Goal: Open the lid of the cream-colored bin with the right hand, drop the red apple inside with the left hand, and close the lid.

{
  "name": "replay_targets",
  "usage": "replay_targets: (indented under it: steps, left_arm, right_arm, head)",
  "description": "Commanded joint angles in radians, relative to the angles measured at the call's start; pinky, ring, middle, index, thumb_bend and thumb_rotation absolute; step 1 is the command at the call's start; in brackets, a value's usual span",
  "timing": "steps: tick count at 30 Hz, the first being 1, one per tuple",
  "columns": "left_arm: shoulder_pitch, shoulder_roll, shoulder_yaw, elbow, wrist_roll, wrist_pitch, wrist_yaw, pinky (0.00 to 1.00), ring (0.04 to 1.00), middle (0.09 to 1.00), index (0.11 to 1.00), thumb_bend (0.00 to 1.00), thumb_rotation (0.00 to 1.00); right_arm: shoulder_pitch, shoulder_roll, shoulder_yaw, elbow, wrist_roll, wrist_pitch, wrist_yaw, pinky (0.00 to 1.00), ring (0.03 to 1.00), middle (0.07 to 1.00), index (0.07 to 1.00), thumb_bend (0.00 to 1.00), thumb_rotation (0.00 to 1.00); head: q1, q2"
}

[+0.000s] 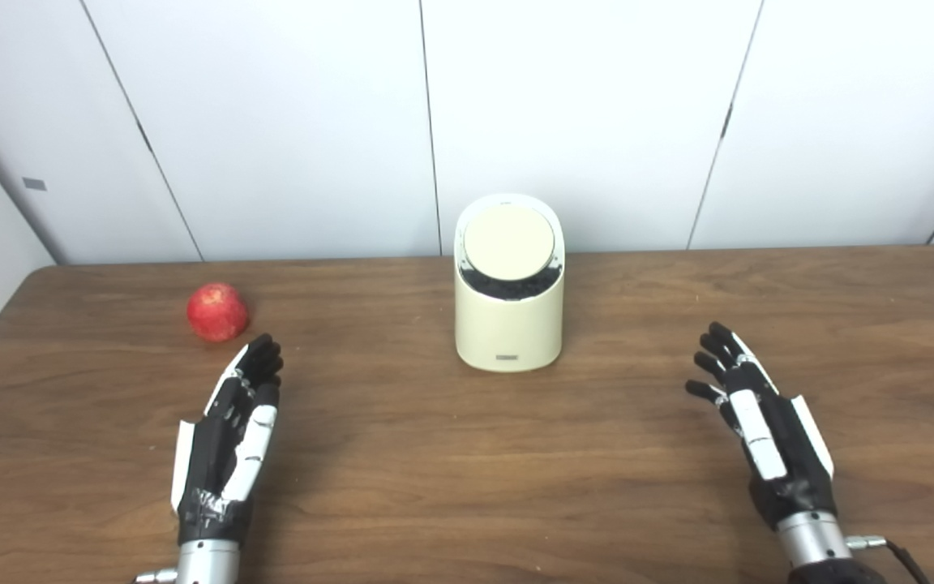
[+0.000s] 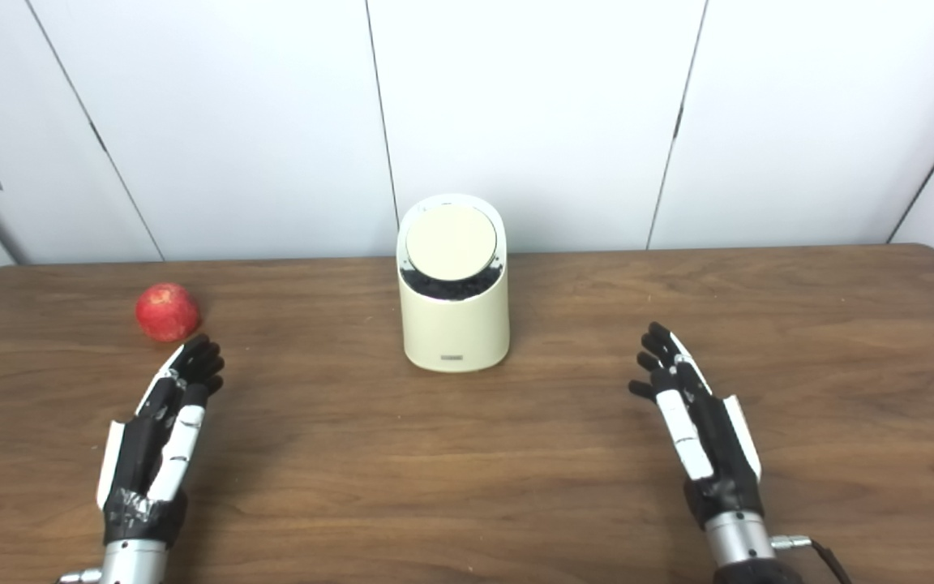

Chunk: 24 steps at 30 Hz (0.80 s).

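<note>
Both the left hand point(image 1: 228, 442) and right hand point(image 1: 763, 430) are spread and empty. The red apple point(image 1: 217, 311), at ten o'clock of the bin point(image 1: 507, 324), is judged firm, smooth and light; its sides are best enclosed. The lid point(image 1: 509, 238) is down.

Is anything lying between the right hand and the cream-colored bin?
No. Between the right hand and the cream-colored bin there is only bare wooden table, as both eye views show.
</note>
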Motion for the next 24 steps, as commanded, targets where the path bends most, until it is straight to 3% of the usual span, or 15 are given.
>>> replay_targets:
  steps: [1,4,7,12,17,24]
  left_arm:
    - [0.044,-0.022,-0.011,0.082,-0.013,-0.001,-0.001,0.88,0.880,0.882,0.899,0.48,0.64]
    - [0.045,-0.019,-0.014,0.080,-0.012,0.003,-0.005,0.89,0.886,0.884,0.902,0.48,0.64]
    - [0.047,-0.019,-0.016,0.079,-0.007,0.002,-0.005,0.89,0.888,0.883,0.904,0.48,0.64]
    - [0.050,-0.017,-0.017,0.092,-0.006,-0.016,-0.008,0.89,0.884,0.882,0.899,0.44,0.62]
    - [0.059,-0.021,-0.020,0.082,-0.012,-0.016,-0.012,0.90,0.890,0.883,0.901,0.43,0.59]
    - [0.070,-0.027,-0.028,0.078,0.002,-0.022,-0.008,0.89,0.892,0.889,0.919,0.40,0.56]
  right_arm:
    - [-0.041,-0.006,0.002,-0.045,-0.011,-0.001,-0.005,0.81,0.896,0.913,0.929,0.64,0.74]
    - [-0.081,-0.005,0.012,-0.063,-0.047,0.032,-0.014,0.78,0.883,0.904,0.928,0.65,0.65]
    - [-0.131,-0.009,0.027,-0.057,-0.097,0.029,-0.021,0.75,0.864,0.889,0.919,0.73,0.62]
    - [-0.245,-0.027,0.059,-0.024,-0.194,0.046,-0.021,0.84,0.893,0.904,0.927,0.81,0.59]
    - [-0.369,-0.014,0.088,0.000,-0.277,0.100,-0.041,0.81,0.885,0.891,0.914,0.91,0.50]
    - [-0.505,-0.006,0.139,0.035,-0.347,0.160,-0.035,0.84,0.909,0.912,0.933,0.91,0.46]
  head:
    - [-0.004,-0.001]
    - [-0.004,-0.001]
    - [-0.006,-0.006]
    - [-0.005,-0.014]
    - [-0.005,-0.020]
    - [0.003,-0.029]
